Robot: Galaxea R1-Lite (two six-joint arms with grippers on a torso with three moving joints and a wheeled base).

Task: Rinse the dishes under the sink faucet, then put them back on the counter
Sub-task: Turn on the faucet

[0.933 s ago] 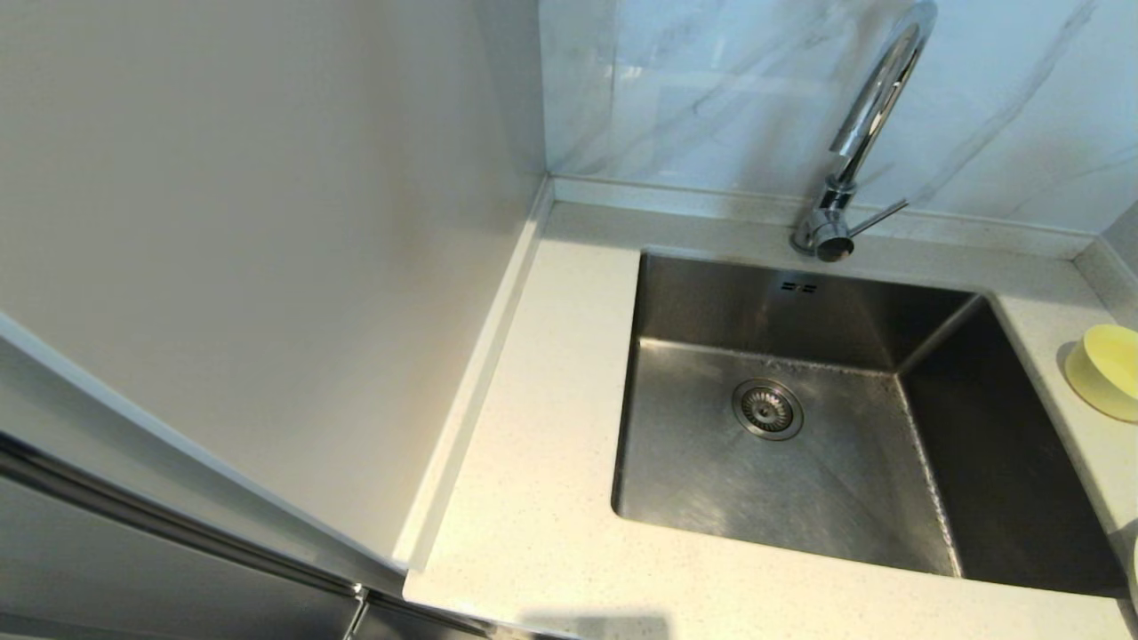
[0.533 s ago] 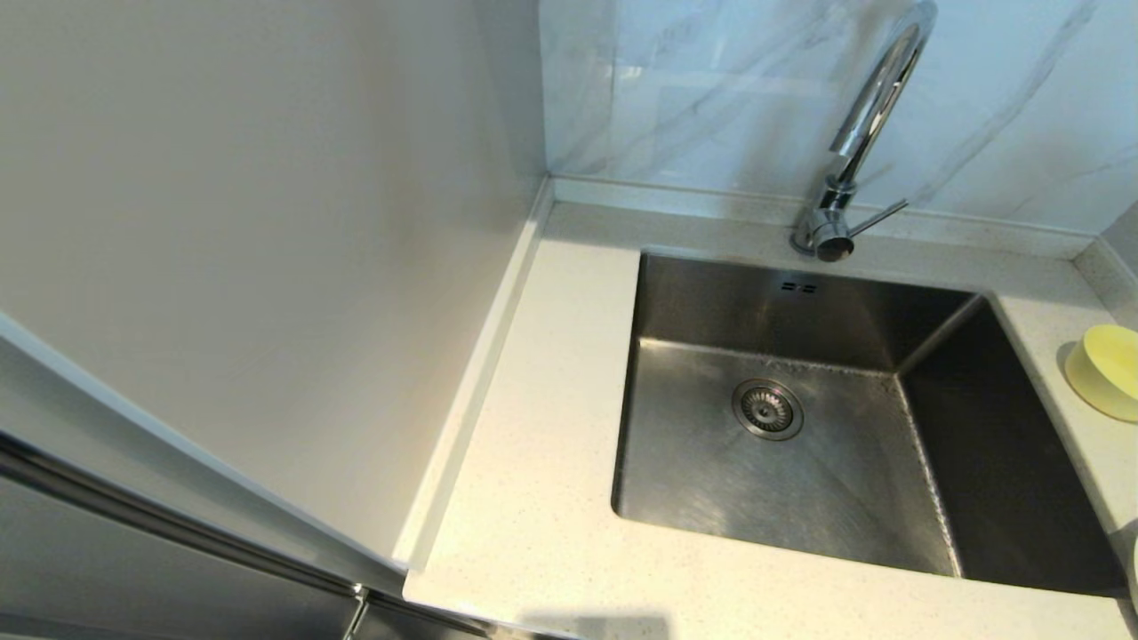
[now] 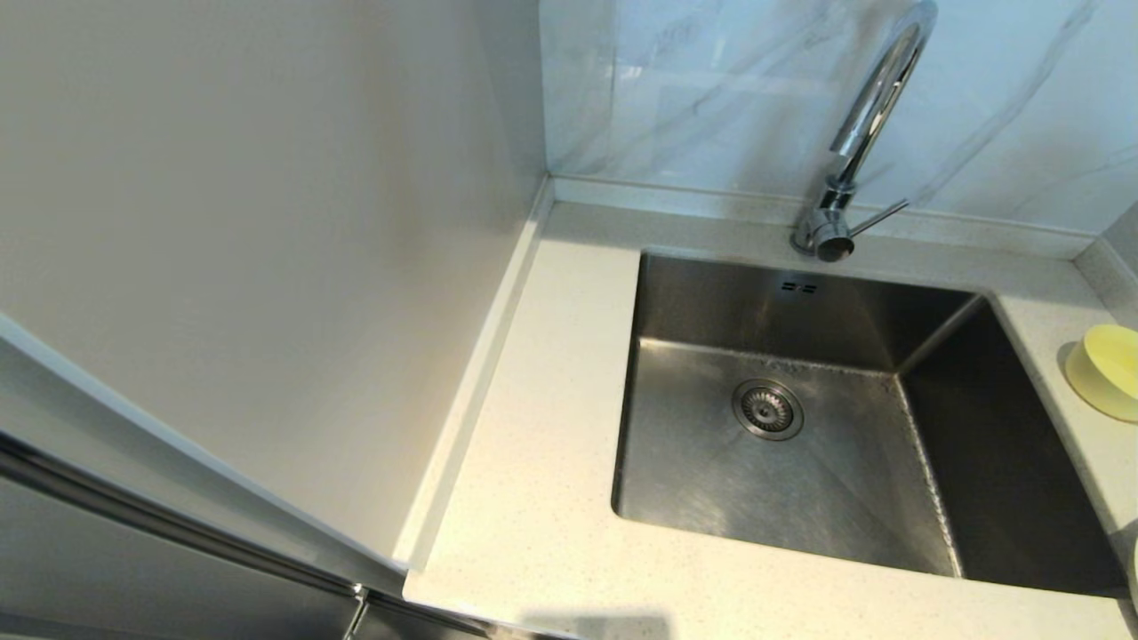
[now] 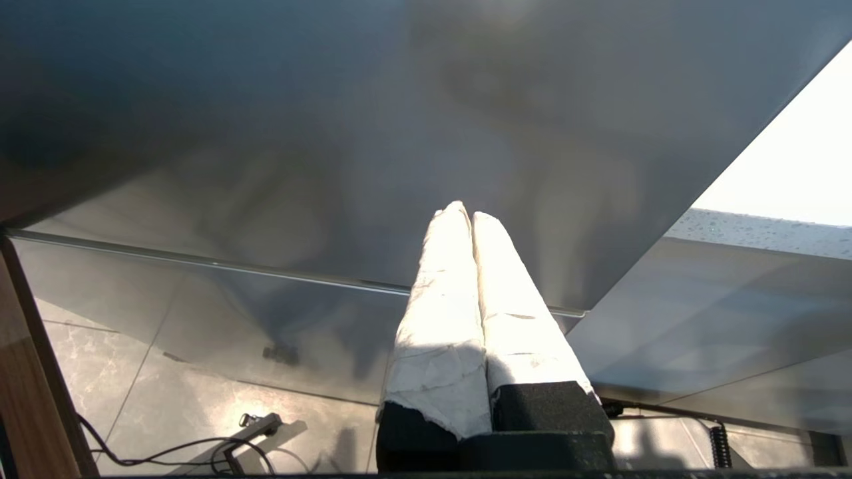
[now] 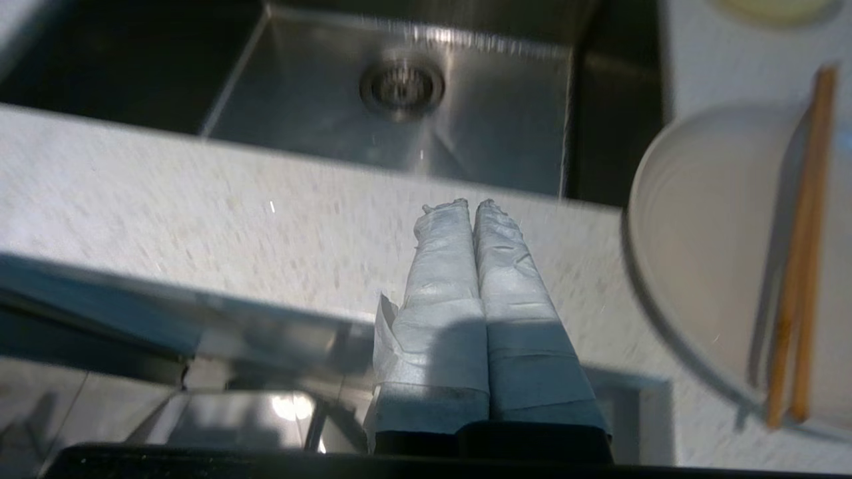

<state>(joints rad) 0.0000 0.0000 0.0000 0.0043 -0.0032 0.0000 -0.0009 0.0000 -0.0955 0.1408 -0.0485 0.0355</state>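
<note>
The pale-yellow bowl sits on the counter to the right of the sink, cut off by the head view's edge. The chrome faucet rises behind the steel sink. In the right wrist view, the cream plate lies on the counter with the wooden chopsticks resting across it. My right gripper hovers shut and empty over the counter's front strip, beside the plate. My left gripper is shut and empty, low beside a grey cabinet panel. Neither arm shows in the head view.
A plain grey side panel borders the counter on the left. Marble tiles back the sink. The drain strainer sits in the dry basin floor. Floor tiles and a cable lie below the left gripper.
</note>
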